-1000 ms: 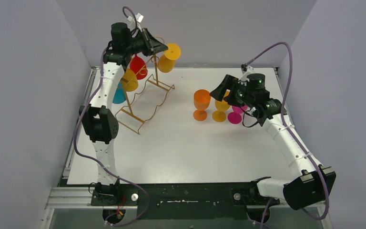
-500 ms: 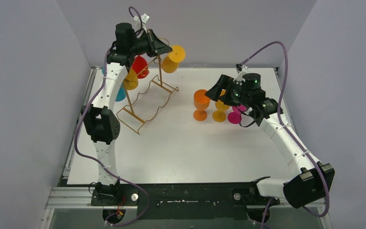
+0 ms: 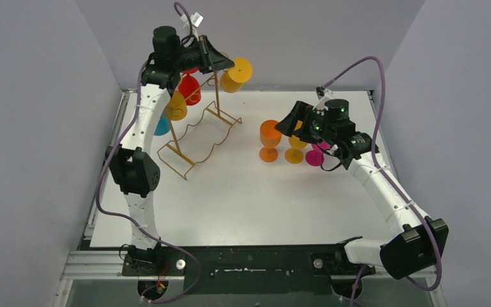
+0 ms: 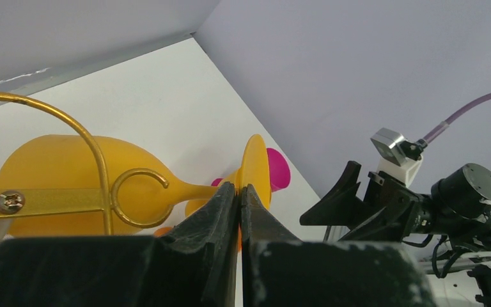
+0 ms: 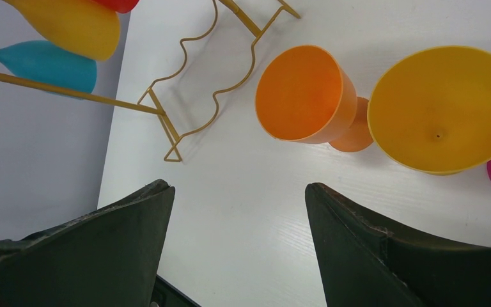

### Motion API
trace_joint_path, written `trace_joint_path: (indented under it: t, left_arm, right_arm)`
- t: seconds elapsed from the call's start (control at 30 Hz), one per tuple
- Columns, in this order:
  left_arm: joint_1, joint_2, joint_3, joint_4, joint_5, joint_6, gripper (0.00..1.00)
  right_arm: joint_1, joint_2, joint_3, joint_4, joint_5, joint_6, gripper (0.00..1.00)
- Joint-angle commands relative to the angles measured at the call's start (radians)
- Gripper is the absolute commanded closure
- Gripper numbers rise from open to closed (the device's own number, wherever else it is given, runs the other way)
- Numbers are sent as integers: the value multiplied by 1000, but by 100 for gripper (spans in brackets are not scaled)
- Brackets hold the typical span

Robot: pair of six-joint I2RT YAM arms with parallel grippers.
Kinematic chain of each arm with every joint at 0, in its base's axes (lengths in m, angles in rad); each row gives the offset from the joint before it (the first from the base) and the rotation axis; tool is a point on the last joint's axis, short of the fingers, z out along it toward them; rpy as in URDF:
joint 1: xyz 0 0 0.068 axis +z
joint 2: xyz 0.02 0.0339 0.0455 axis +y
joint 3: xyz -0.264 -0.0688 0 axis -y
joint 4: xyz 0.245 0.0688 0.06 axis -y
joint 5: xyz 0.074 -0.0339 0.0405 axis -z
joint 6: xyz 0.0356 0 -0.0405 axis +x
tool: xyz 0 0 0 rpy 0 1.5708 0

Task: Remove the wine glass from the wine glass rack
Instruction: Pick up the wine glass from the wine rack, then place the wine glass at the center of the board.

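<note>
No readable writing
The wine glass rack (image 4: pixel 57 201) and the yellow wine glass (image 4: pixel 51 167) carry no legible word or number.

Top view: left arm (image 3: pixel 142 125) covers the upper hooks of the rack (image 3: pixel 218 102) and part of the blue glass (image 3: pixel 162 126). Right arm (image 3: pixel 383 185) hides most of the pink glass (image 3: pixel 315 158) at its wrist.

Left wrist view: yellow glass (image 4: pixel 51 169) stem vanishes between the pinched fingers of the left gripper (image 4: pixel 238 188). Gripper body blocks the bowl's underside.

Right wrist view: pink glass cut by right edge, red glass (image 5: pixel 118 4) by top edge.

The left claw (image 4: pixel 238 192) has carried the yellow wine glass (image 3: pixel 236 75) slightly farther right.
</note>
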Motion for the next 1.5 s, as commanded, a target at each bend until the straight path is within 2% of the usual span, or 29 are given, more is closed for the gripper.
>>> trace_joint_path:
  t: [0.0, 0.17, 0.3, 0.4, 0.63, 0.8, 0.97, 1.07, 1.17, 1.2, 1.37, 1.47]
  left_arm:
    - [0, -109, 6, 87, 63, 22, 100]
    - [-28, -165, -74, 148, 130, 18, 100]
    - [-60, -232, -197, 206, 152, 21, 100]
    - [-67, -287, -324, 292, 154, -6, 100]
    - [-91, -400, -584, 621, 201, -163, 100]
    - [-147, -486, -710, 682, 204, -178, 100]
    - [-175, -577, -829, 715, 184, -187, 100]
    - [-175, -620, -890, 720, 186, -187, 100]
    - [-177, -650, -937, 723, 181, -187, 100]
    - [-178, -658, -949, 720, 183, -183, 100]
    - [-200, -686, -996, 715, 166, -148, 100]
    - [-201, -703, -1019, 714, 143, -143, 100]
  right_arm:
    - [4, -26, -3, 46, 10, 4, 23]
    - [3, -44, -11, 69, 16, -1, 23]
    - [4, -92, -50, 154, -1, -4, 22]
    - [3, -134, -96, 264, -60, -2, 22]
    - [6, -156, -132, 501, -245, 62, 24]
    - [24, -128, -132, 615, -355, 114, 28]
    - [48, -89, -123, 642, -414, 131, 44]
    - [57, -82, -139, 679, -436, 150, 59]
    - [57, -80, -153, 722, -460, 160, 82]
    - [58, -79, -158, 739, -472, 169, 86]
    - [66, -57, -181, 887, -572, 268, 100]
    - [74, -51, -174, 845, -570, 244, 100]
